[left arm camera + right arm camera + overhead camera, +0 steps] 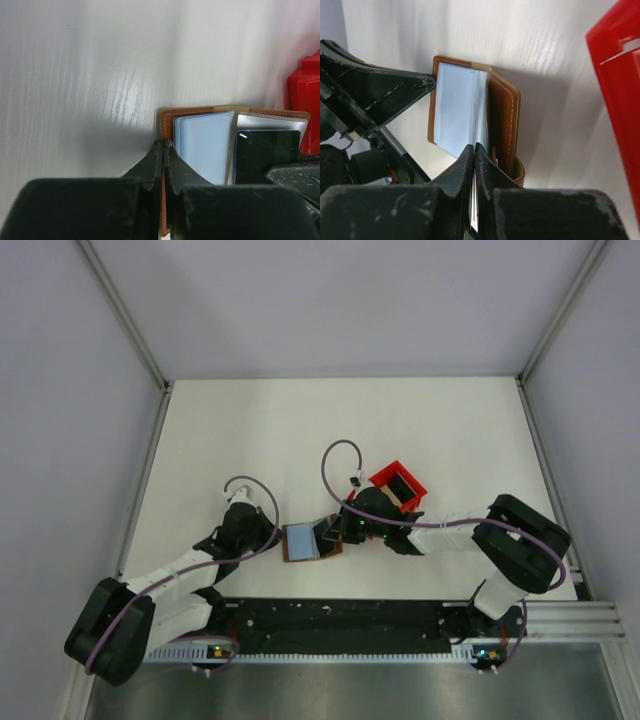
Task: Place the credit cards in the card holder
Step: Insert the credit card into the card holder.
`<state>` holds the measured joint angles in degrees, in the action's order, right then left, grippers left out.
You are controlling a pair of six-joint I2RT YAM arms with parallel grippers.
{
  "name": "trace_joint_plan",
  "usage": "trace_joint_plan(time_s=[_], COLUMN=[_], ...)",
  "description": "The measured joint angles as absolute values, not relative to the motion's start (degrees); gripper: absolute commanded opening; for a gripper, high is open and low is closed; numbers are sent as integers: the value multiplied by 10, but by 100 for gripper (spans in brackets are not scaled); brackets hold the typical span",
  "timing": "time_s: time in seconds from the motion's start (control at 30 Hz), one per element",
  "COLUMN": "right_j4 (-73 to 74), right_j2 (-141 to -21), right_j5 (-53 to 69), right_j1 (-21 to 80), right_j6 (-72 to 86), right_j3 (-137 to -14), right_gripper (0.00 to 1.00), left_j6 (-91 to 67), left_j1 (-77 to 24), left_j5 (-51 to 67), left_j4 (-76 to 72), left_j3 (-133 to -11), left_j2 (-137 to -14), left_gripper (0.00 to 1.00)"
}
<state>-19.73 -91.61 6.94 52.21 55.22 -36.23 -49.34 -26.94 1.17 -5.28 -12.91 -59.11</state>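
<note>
Now the card holder lies open on the bench just below the centre of the overhead frame, with the red bin near it to the upper right. The left tool is pinched shut on the holder's brown stitched edge. The right tool is closed tight on a thin credit card, dark-faced in the left wrist view, held over the holder's right half beside the pale pockets.

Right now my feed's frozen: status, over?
Left gripper shut on card holder edge. Right gripper shut on dark card, over holder. Red bin beside, not blocking.
</note>
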Motion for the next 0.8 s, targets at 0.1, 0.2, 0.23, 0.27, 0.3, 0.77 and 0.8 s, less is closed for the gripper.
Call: trace_joint_plan(time_s=[0.1, 0.2, 0.23, 0.27, 0.3, 0.77, 0.8], right_j4=[-221, -237, -241, -242, -241, -219, -222], right_j2=[-923, -933, -938, -940, -943, -946, -951], right_j5=[87, 97, 98, 99, 98, 73, 77], right_j1=[522, 522, 522, 522, 522, 515, 515], right_j6=[561, 569, 571, 572, 573, 571, 572], right_j3=[-360, -360, -360, -360, -360, -363, -366], right_gripper=[0, 0, 0, 0, 0, 0, 0], left_j6=[-493, -493, -493, -493, -493, -491, -489], left_j1=[-269, -269, -269, -269, -269, -269, -269], left_j5=[9, 7, 7, 6, 6, 6, 5], left_j4=[-63, -68, -69, -70, -70, -71, -71], left_j3=[-129, -129, -129, -129, -129, -129, -129], left_j2=[-598, -601, -602, -603, -603, -603, -603], left_gripper=[0, 0, 0, 0, 0, 0, 0])
